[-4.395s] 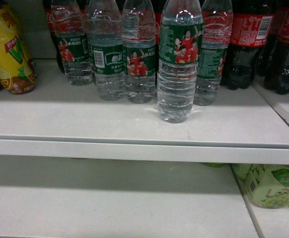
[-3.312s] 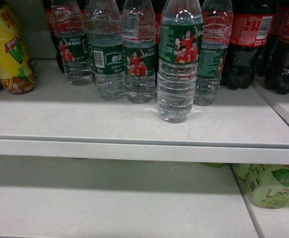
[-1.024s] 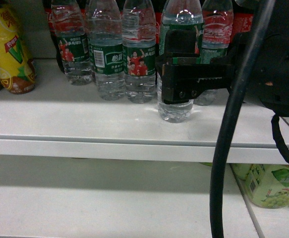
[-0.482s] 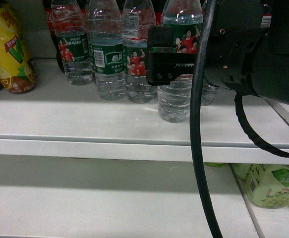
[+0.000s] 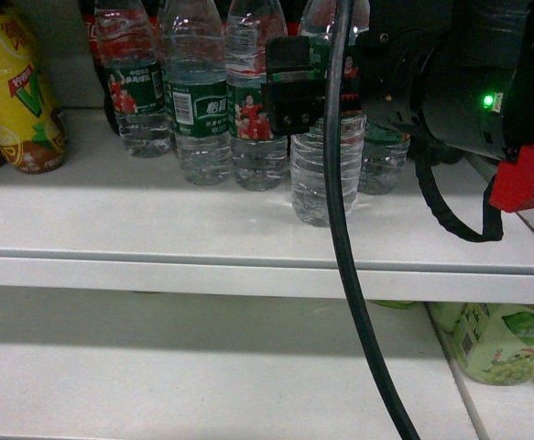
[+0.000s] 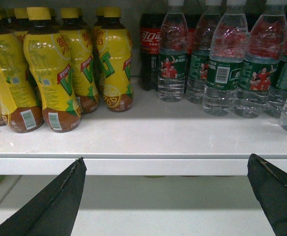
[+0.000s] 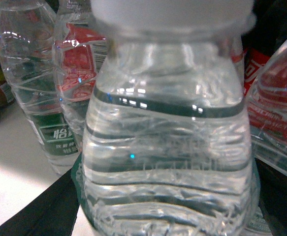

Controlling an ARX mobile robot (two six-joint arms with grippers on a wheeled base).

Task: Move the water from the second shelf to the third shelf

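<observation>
Head: cable crossing water (grip unclear)

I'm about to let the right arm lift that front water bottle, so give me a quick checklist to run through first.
1. Right pincer at the front water bottle, at label height: ok.
2. Pincer shut firmly on the bottle: cannot tell; fingers flank it, contact unclear.
3. Bottle upright on the upper shelf: ok.
4. Neighbouring water bottles close behind; clearance for lifting: cannot tell.
5. Lower shelf has bare space to receive it: ok.
6. Left pincer open, low, away from the bottles: ok.
</observation>
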